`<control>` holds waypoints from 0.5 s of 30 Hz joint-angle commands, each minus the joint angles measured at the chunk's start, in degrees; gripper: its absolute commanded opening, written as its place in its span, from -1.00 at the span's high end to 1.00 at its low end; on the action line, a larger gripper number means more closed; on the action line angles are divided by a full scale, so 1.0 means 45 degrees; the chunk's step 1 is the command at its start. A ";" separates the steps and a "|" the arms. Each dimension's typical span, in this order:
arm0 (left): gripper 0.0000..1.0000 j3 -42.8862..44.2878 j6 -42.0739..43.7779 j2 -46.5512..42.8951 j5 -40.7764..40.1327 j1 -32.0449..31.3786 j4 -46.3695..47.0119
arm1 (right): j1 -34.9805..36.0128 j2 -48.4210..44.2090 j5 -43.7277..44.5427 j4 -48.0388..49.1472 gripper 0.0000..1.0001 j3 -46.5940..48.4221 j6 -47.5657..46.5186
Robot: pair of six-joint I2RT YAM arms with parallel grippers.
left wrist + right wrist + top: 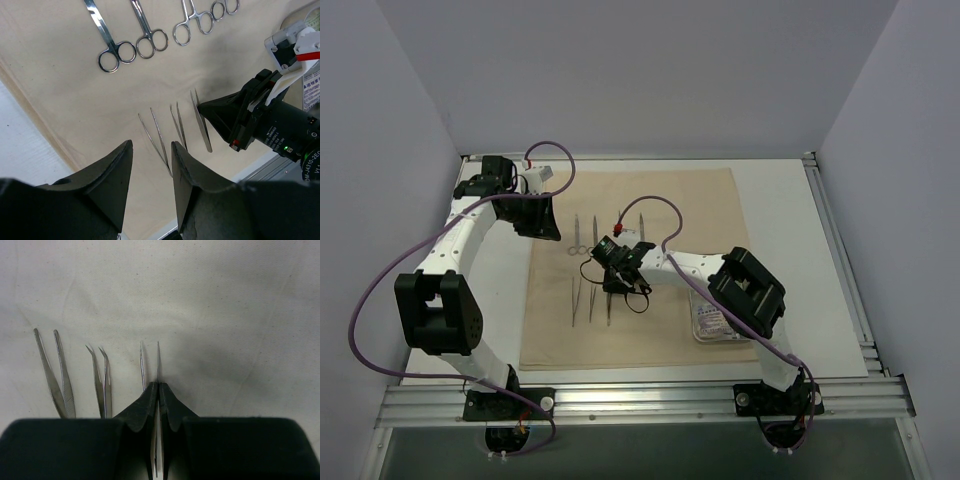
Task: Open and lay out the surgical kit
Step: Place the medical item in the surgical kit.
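Right tool (159, 390), reaching in past the steel tray (703, 330) at the near right of the beige cloth wrap (670, 200), is pinched together on a straight pair of tweezers (158, 362). It holds them low against the cloth, probably to line them up with the two other pairs (65, 382) lying parallel just beside. Beyond these, ring-handled clamps (150, 42) form a second row. Farthest back, left tool (151, 145) hangs over the cloth's far left, fingers apart and empty, apparently out of the way. The cloth lies flat on the table (780, 230).

Light: soft, even, overhead | Shadows: faint grey smudge on beige cloth wrap (235, 355) | Glare: glints on thin steel ring-handled clamps (141, 21)
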 commanded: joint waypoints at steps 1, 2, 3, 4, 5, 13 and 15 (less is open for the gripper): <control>0.08 -0.0002 0.0276 -0.0067 0.0457 0.0111 -0.0083 | -0.0080 -0.0260 0.0732 -0.0282 1.00 0.0342 0.0336; 0.08 -0.0021 0.0295 -0.0067 0.0457 0.0111 -0.0045 | -0.0119 -0.0279 0.0771 -0.0243 1.00 0.0342 0.0336; 0.08 -0.0022 0.0276 -0.0086 0.0457 0.0111 -0.0025 | -0.0138 -0.0279 0.0791 -0.0224 1.00 0.0361 0.0336; 0.08 -0.0041 0.0276 -0.0086 0.0457 0.0111 -0.0044 | -0.0177 -0.0260 0.0772 -0.0165 1.00 0.0381 0.0356; 0.08 -0.0022 0.0276 -0.0086 0.0457 0.0131 -0.0064 | -0.0216 -0.0240 0.0772 -0.0145 1.00 0.0400 0.0317; 0.08 -0.0022 0.0276 -0.0086 0.0495 0.0150 -0.0064 | -0.0275 -0.0084 0.0791 -0.0165 1.00 0.0576 0.0297; 0.08 -0.0022 0.0276 -0.0067 0.0496 0.0170 -0.0044 | -0.0275 -0.0181 0.0908 -0.0184 1.00 0.0576 0.0336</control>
